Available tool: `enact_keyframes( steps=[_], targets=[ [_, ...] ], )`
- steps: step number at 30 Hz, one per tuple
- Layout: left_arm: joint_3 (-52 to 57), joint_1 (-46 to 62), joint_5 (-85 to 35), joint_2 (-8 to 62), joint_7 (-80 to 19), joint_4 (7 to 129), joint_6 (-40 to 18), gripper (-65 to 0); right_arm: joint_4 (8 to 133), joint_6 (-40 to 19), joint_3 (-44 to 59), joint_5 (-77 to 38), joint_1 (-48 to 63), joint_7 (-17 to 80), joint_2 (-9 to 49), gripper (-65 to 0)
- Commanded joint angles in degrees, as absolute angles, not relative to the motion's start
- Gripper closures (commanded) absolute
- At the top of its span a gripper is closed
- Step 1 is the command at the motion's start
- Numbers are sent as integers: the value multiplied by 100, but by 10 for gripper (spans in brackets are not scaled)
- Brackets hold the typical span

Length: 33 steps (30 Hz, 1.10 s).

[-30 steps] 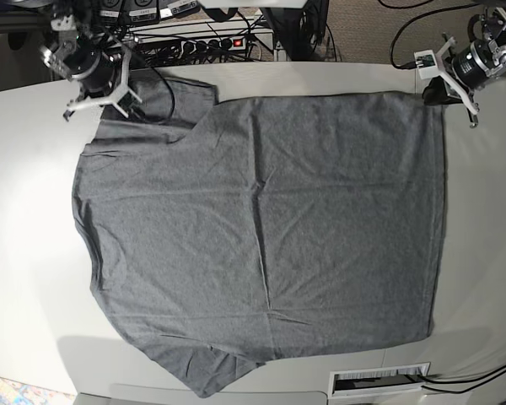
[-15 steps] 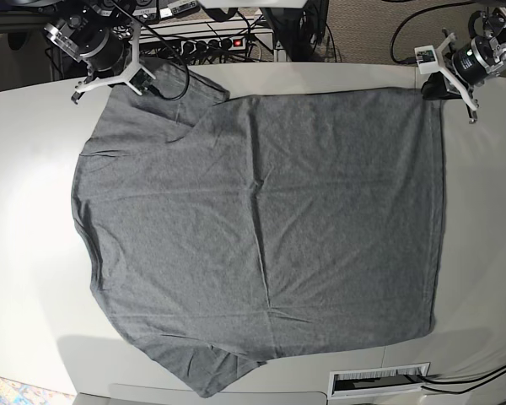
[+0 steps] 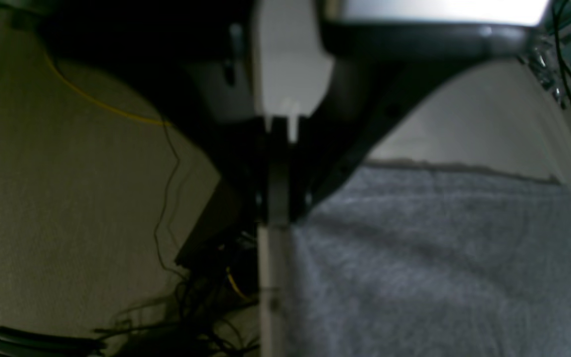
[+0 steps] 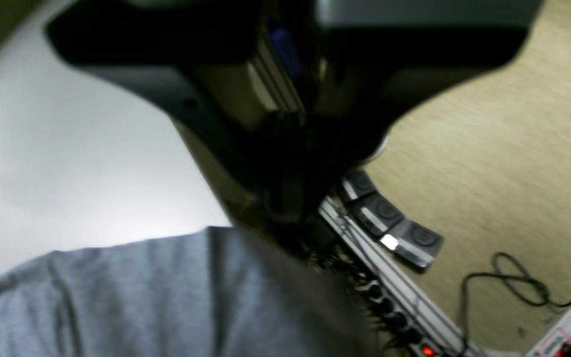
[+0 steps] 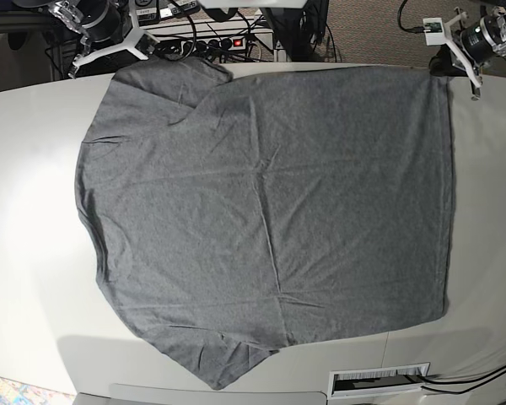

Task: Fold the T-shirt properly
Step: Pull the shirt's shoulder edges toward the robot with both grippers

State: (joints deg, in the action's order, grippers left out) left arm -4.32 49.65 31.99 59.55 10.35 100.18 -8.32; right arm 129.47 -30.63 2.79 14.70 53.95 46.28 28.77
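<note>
Table (image 5: 34, 211) under T-shirt (image 5: 261, 211), far corners in both fingers (image 3: 278, 198).

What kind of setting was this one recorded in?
Most likely a robotics lab or workshop bench: a plain white table holding only a grey T-shirt, a power strip with tangled cables behind it, and carpeted floor.

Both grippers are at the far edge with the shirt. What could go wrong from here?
1. The T-shirt has its far edge right at the table edge, so more pulling may drag it off.
2. The left gripper and right gripper pinch only corners, so one may slip.
3. The power strip and cables sit just behind and could snag.
</note>
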Motion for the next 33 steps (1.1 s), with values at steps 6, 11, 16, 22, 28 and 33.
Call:
enact_keyframes(
  steps=[6,11,16,22,28,33],
  targets=[
    [-475,5039,3345,6016,753,10055,-1002,0,13052,-3020,311,1507,5408,4541,2954,0],
    [-475,4950,3343,6014,906,10057,-991,0,13050,-3020,311,1507,4978,4278,2950,-270],
    [-475,4932,3345,6016,906,10057,-991,0,12822,-3022,311,1503,4530,4158,2952,-270],
    [-475,4840,3271,6014,910,10057,-993,0,11937,-3022,307,1293,4099,3931,2952,-270],
    [-475,4840,3229,6014,910,10057,-1009,0,11762,-3024,307,1245,3986,3900,2952,-240],
    [-475,4840,3234,6012,1046,10057,-1009,0,11762,-3022,307,1026,3986,3927,2952,0]
  ],
)
